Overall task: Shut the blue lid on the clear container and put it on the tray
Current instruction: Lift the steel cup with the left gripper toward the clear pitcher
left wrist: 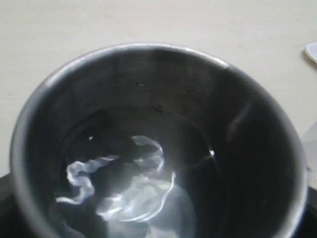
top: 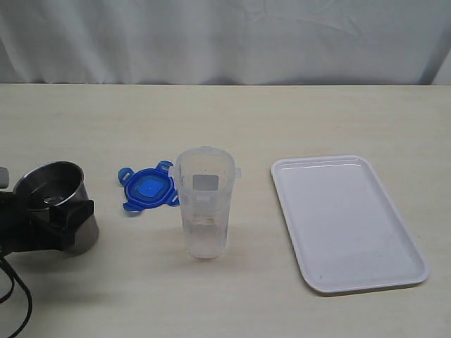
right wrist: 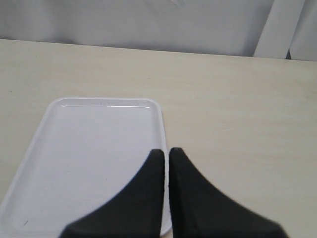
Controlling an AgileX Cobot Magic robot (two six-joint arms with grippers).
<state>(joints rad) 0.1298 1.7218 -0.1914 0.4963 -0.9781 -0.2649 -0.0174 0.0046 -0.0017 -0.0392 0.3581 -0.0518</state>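
Observation:
The clear container (top: 204, 204) stands upright and uncovered in the middle of the table. Just behind it to the left, the blue lid (top: 148, 189) lies flat on the table. The white tray (top: 345, 218) lies to the right with nothing on it. My left gripper (top: 69, 215) is at the far left, its black fingers clasped round a shiny steel cup (top: 55, 184). The inside of that cup (left wrist: 148, 99) fills the left wrist view and hides the fingers. My right gripper (right wrist: 166, 151) is shut on nothing, over the edge of the tray (right wrist: 89, 148); the exterior view does not show it.
A white curtain (top: 225, 35) hangs along the back of the pale wooden table (top: 282, 120). Black cables (top: 14, 296) loop at the front left corner. The steel cup stands about a hand's width left of the lid.

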